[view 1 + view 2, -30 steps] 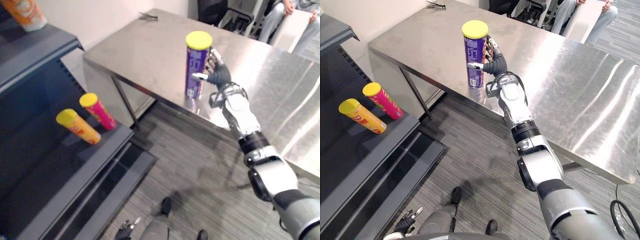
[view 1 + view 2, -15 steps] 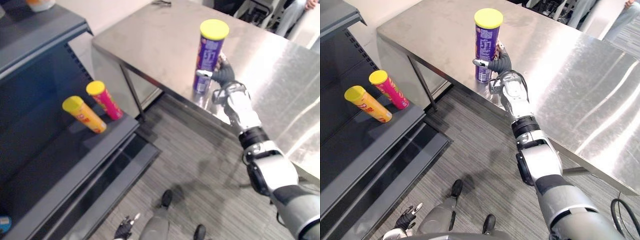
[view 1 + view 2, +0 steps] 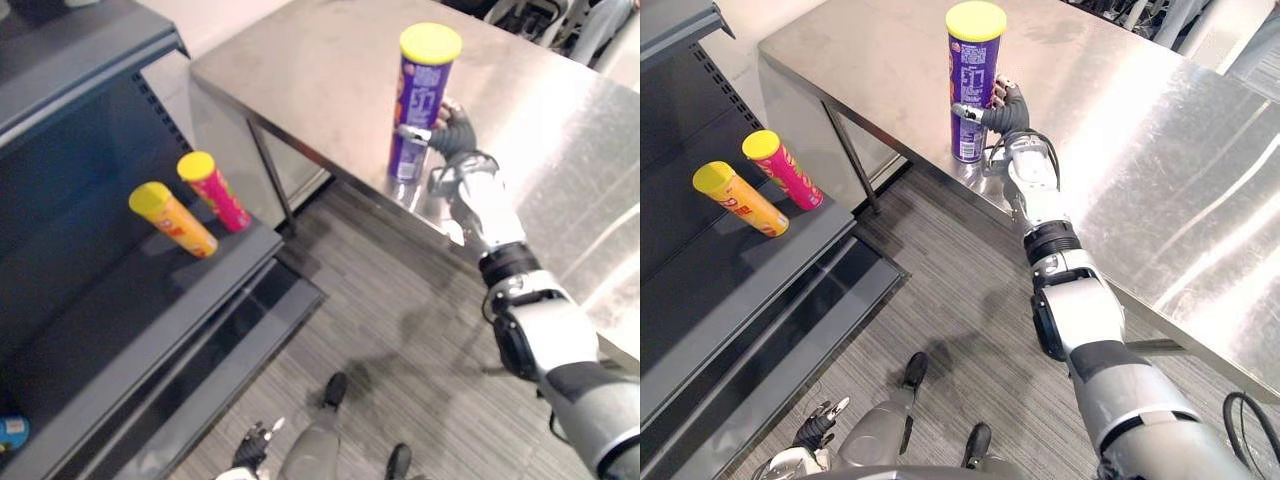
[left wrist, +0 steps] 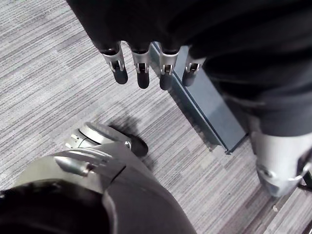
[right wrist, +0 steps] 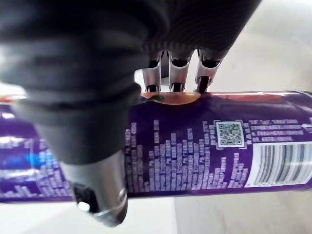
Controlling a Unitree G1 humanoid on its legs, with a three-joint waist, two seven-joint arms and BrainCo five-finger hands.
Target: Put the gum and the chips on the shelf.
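Observation:
A tall purple chips can (image 3: 418, 110) with a yellow lid stands upright near the front edge of the steel table (image 3: 320, 70). My right hand (image 3: 455, 135) is shut on it at mid-height. The thumb lies across the near side and the fingers (image 5: 175, 78) curl round the far side of the can (image 5: 219, 141). My left hand (image 4: 141, 68) hangs low over the grey carpet, fingers straight and holding nothing. The dark grey shelf (image 3: 120, 320) stands at the left.
Two cans stand upright on the shelf board: an orange one with a yellow lid (image 3: 172, 220) and a pink one with a yellow lid (image 3: 215, 192). A small blue-and-white thing (image 3: 10, 430) sits at the shelf's near corner. Striped carpet lies between shelf and table.
My right hand's fingers have curled in from open to a grip round the chips can, which still stands on the table. The head camera has shifted a little.

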